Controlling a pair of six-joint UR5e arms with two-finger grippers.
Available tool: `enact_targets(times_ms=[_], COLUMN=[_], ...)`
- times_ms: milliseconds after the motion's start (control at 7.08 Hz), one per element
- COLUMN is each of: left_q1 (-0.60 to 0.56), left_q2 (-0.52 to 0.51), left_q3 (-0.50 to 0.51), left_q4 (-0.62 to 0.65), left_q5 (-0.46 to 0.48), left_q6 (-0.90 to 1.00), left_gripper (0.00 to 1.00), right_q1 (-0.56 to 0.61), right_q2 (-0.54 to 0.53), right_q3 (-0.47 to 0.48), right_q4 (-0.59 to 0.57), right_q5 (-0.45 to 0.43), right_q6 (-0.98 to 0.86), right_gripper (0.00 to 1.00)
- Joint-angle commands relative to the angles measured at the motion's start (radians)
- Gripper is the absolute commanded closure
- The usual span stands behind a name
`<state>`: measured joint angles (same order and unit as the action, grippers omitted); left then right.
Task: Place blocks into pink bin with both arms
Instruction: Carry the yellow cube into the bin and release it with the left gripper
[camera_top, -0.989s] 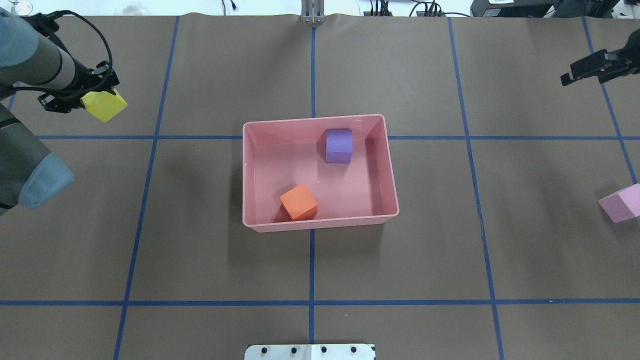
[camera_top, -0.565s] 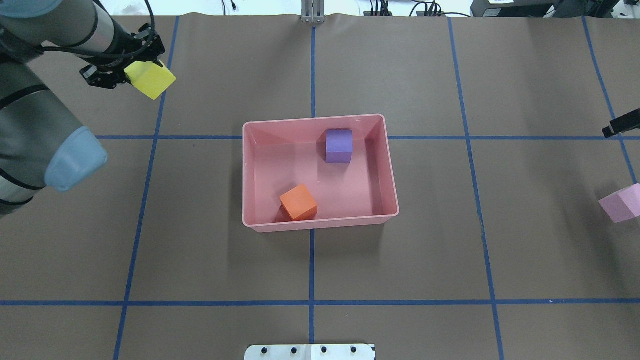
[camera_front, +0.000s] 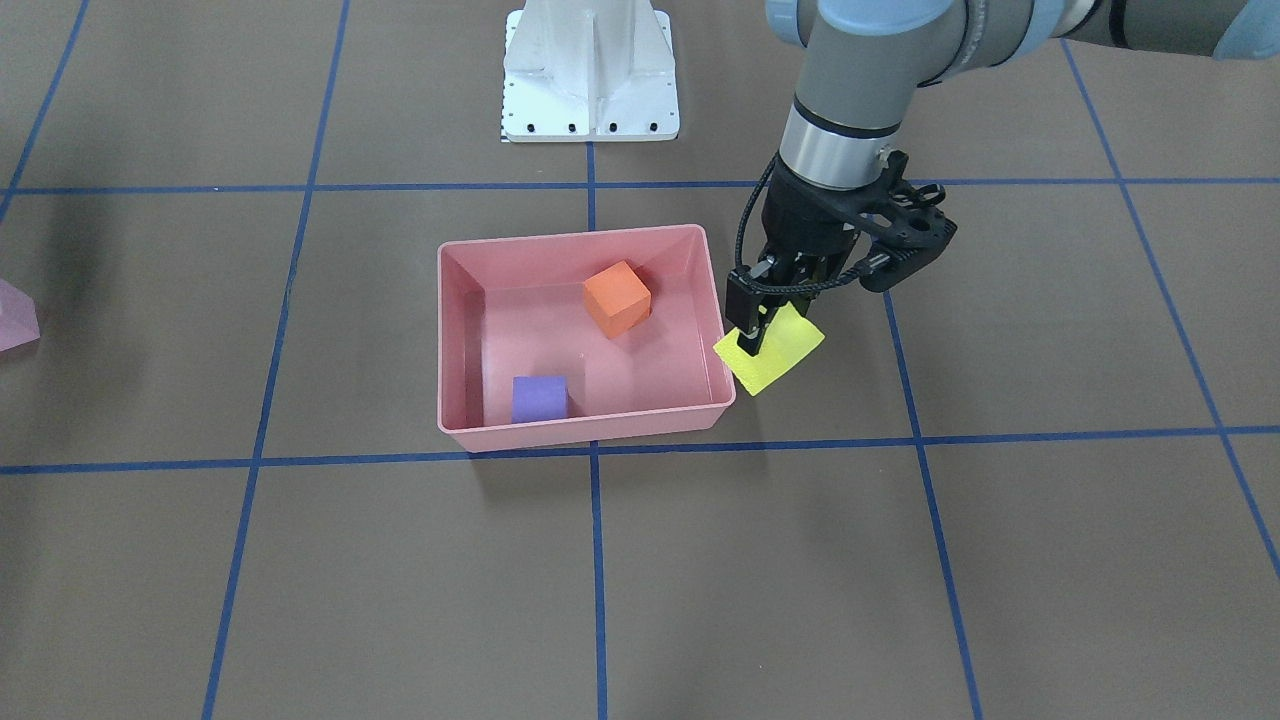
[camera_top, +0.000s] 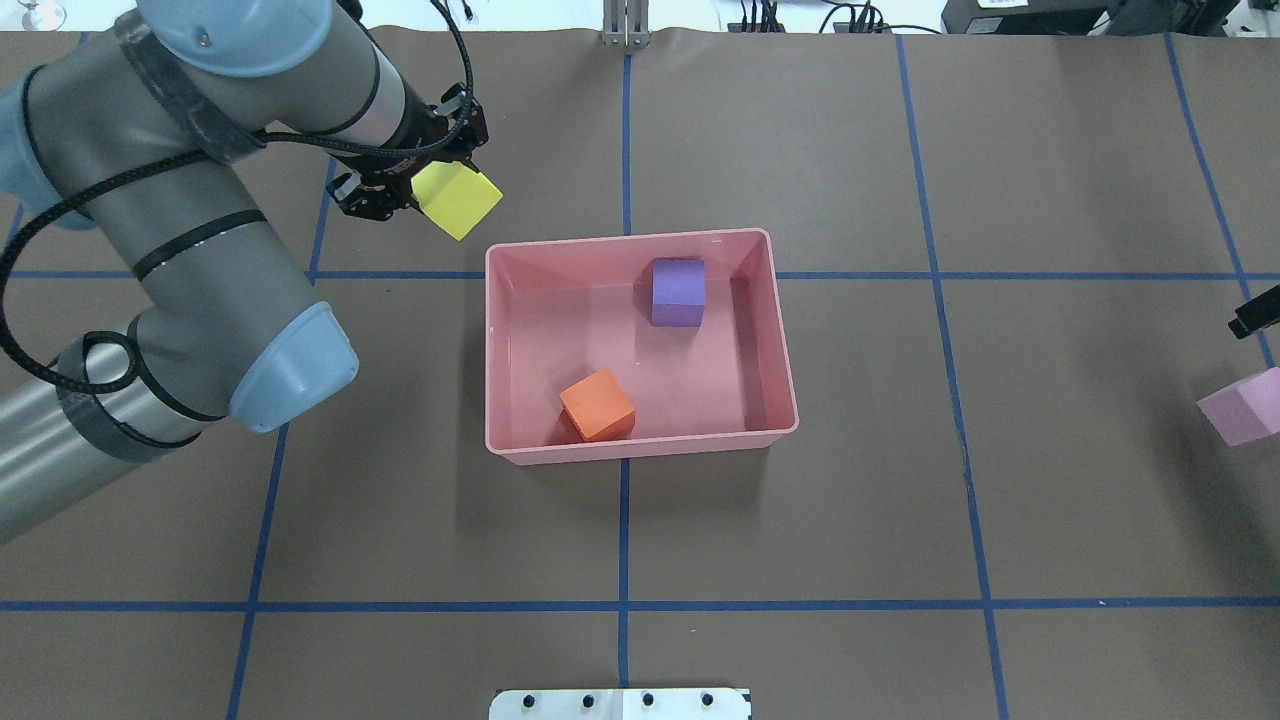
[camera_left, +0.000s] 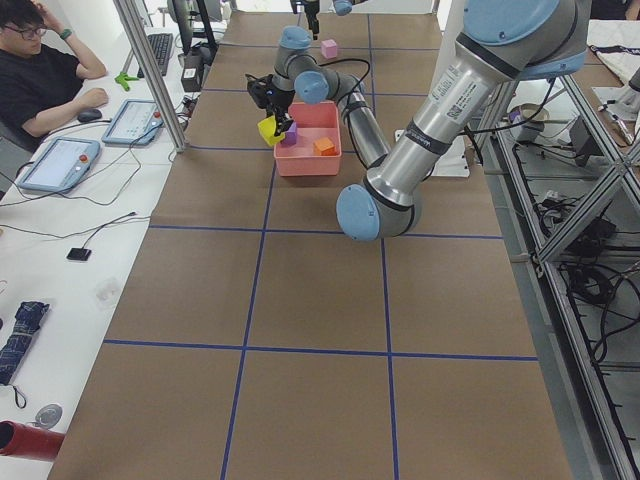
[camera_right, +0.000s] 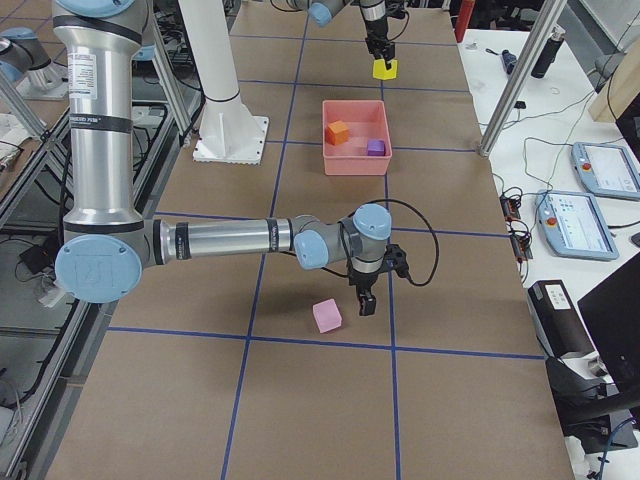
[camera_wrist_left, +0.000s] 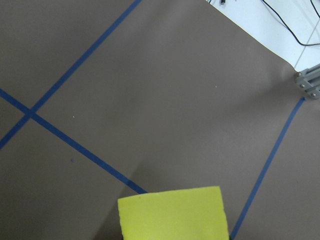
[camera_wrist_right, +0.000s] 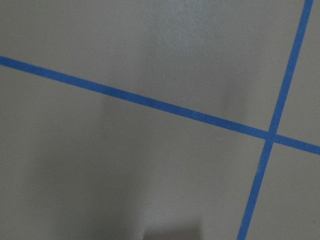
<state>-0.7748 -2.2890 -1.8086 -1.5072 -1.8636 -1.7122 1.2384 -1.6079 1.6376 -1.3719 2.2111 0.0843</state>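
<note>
My left gripper (camera_top: 425, 190) is shut on the yellow block (camera_top: 457, 198) and holds it above the table, just outside the pink bin's (camera_top: 640, 448) far left corner. The block also shows in the front view (camera_front: 768, 350) and the left wrist view (camera_wrist_left: 172, 212). The purple block (camera_top: 678, 291) and the orange block (camera_top: 597, 404) lie inside the bin. The pale pink block (camera_top: 1243, 405) sits on the table at the right edge. My right gripper (camera_right: 364, 303) hovers close beside it. Only a sliver of it shows overhead (camera_top: 1258, 312), so I cannot tell its state.
Blue tape lines cross the brown table cover. The white pedestal (camera_front: 588, 70) stands at the robot's side of the table. An operator (camera_left: 40, 80) sits at a side desk with tablets, beyond the table's far edge.
My left arm has swung right with the yellow block, from the table's far left to the bin's far left corner. My right gripper has moved toward the pale pink block.
</note>
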Motion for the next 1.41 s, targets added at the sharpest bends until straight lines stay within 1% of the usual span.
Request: enact_targets(times_ms=[0, 141, 424, 706, 847, 989, 1130, 1271], left_q1=[0.057, 0.078, 0.083, 0.097, 0.132, 0.164, 0.182, 0.193], left_q2=[-0.107, -0.125, -0.129, -0.174, -0.194, -0.263, -0.311, -0.317], left_q3=[0.087, 0.106, 0.107, 0.158, 0.172, 0.233, 0.282, 0.284], left_q4=[0.001, 0.001, 0.001, -0.001, -0.005, -0.007, -0.010, -0.010], left_q5=[0.047, 0.072, 0.078, 0.080, 0.095, 0.121, 0.121, 0.121], left_q6=[-0.070, -0.073, -0.075, -0.085, -0.113, -0.180, -0.243, -0.250], left_gripper=[1.00, 1.00, 1.00, 1.00, 1.00, 1.00, 1.00, 1.00], right_q1=[-0.043, -0.062, -0.089, -0.097, -0.097, -0.097, -0.097, -0.097], right_q2=[-0.015, -0.024, -0.041, -0.073, -0.081, -0.081, -0.079, -0.078], right_q3=[-0.013, -0.015, -0.035, -0.042, -0.048, -0.053, -0.053, -0.050], right_q4=[0.000, -0.003, 0.000, 0.004, 0.008, 0.008, 0.008, 0.010], right_q5=[0.007, 0.007, 0.007, 0.005, 0.007, 0.007, 0.007, 0.007], right_q6=[-0.053, -0.055, -0.055, -0.090, -0.109, -0.136, -0.141, -0.143], right_gripper=[0.00, 0.00, 0.00, 0.00, 0.20, 0.71, 0.81, 1.00])
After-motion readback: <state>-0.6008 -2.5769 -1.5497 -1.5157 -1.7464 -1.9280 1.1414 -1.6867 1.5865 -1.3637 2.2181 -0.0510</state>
